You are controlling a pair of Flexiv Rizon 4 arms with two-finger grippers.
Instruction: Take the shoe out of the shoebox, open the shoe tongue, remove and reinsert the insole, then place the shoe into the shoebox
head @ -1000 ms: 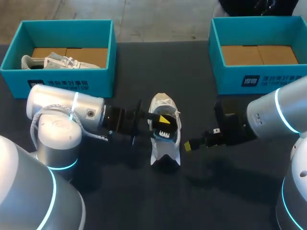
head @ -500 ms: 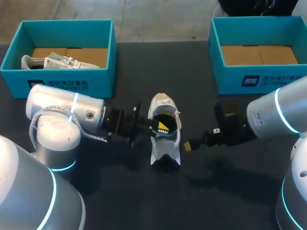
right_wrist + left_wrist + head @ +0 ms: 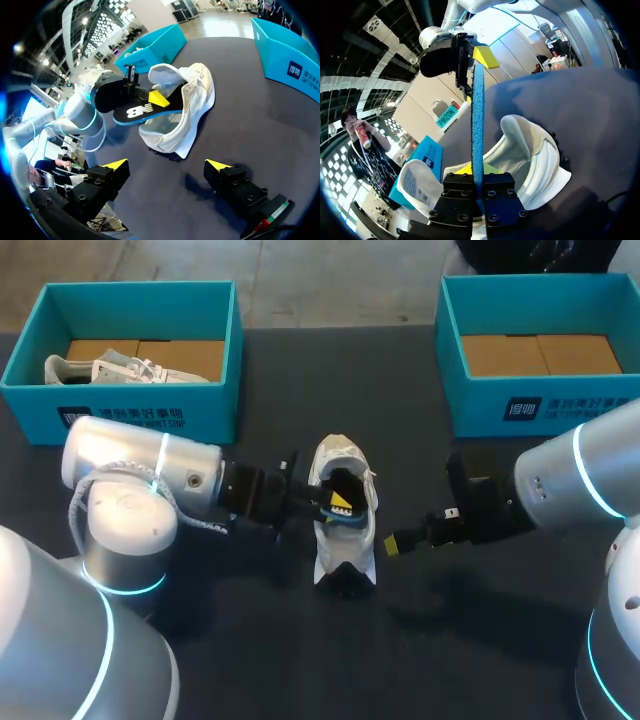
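1. Now at mid-table (image 3: 300, 660), the white shoe (image 3: 343, 540) stands upright on its sole. It lies between the two teal shoeboxes, the left one (image 3: 215, 390) holding a second shoe (image 3: 110, 368) and the right one (image 3: 470, 400) bare inside.
2. The left gripper (image 3: 335, 505) is clamped on the blue-edged insole (image 3: 142, 111), whose far end sits inside the shoe's mouth while the gripped end juts out over the collar.
3. The right gripper (image 3: 166, 165) hangs spread wide beside the shoe, apart from it and holding nothing.
4. Risk, as judged: nothing braces the shoe, so a sideways push from the insole could slide or tip it. The insole could also buckle or snag on the collar, or on the folded-out tongue, instead of lying flat.
5. The shoe's long axis runs from the far side of the table toward the robot. The raised heel appears to be nearest the robot and the toe at the far end, though the tongue partly masks that end.
6. The insole crosses the shoe at an angle, not yet lined up with the sole.
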